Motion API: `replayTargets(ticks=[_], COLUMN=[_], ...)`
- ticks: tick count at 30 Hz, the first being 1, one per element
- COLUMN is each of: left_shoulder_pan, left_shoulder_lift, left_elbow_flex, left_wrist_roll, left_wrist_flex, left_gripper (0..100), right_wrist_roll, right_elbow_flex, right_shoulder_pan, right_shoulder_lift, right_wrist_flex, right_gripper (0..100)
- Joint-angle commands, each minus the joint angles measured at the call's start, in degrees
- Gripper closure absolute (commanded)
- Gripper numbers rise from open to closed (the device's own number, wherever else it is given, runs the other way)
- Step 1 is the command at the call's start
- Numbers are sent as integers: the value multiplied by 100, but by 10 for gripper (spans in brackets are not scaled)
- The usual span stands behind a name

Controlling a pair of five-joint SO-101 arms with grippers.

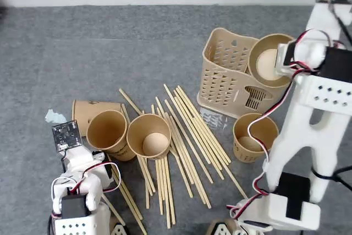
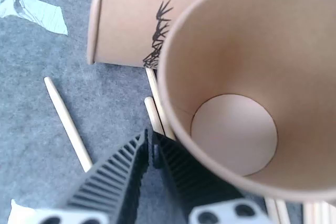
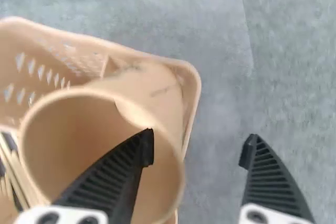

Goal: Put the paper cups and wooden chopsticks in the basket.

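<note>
A tan slatted basket (image 1: 223, 75) lies at the right of the grey mat. A paper cup (image 1: 268, 61) rests in its right end. My right gripper (image 3: 199, 148) is open over that cup (image 3: 94, 140): one finger (image 3: 137, 157) is in its mouth and the other is outside the basket rim (image 3: 191, 85). Two cups (image 1: 107, 130) (image 1: 148, 136) stand at the left, and a third cup (image 1: 91, 109) lies on its side. Another cup (image 1: 254, 136) stands below the basket. Wooden chopsticks (image 1: 190, 136) are scattered across the middle. My left gripper (image 2: 152, 141) is shut and empty, beside a cup (image 2: 247, 87).
The right arm's white frame (image 1: 313, 114) rises at the right edge, with wires trailing down. Clear plastic scraps (image 1: 54, 116) lie at the left of the mat. One loose chopstick (image 2: 65, 121) lies on the mat near the left gripper. Bare mat stretches across the back.
</note>
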State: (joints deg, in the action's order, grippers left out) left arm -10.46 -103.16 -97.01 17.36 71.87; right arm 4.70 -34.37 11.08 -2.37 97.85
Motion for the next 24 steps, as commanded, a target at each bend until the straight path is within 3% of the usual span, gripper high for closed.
replayTargets(ticks=[1,13,24], left_shoulder_pan=[-26,-26,-26], left_shoulder_lift=[-70,-70,-70], left_elbow_flex=[57,57,57], left_wrist_roll=[62,62,62], left_wrist_flex=[9,9,9], left_gripper=[986,986,986], right_wrist_roll=[-53,-62,-26], right_elbow_flex=[-273,-229,-264], right_shoulder_pan=[-48,-40,-66], right_shoulder_lift=[-66,31,-418], right_wrist_flex=[-602,-1596,365], right_gripper=[768,771,772])
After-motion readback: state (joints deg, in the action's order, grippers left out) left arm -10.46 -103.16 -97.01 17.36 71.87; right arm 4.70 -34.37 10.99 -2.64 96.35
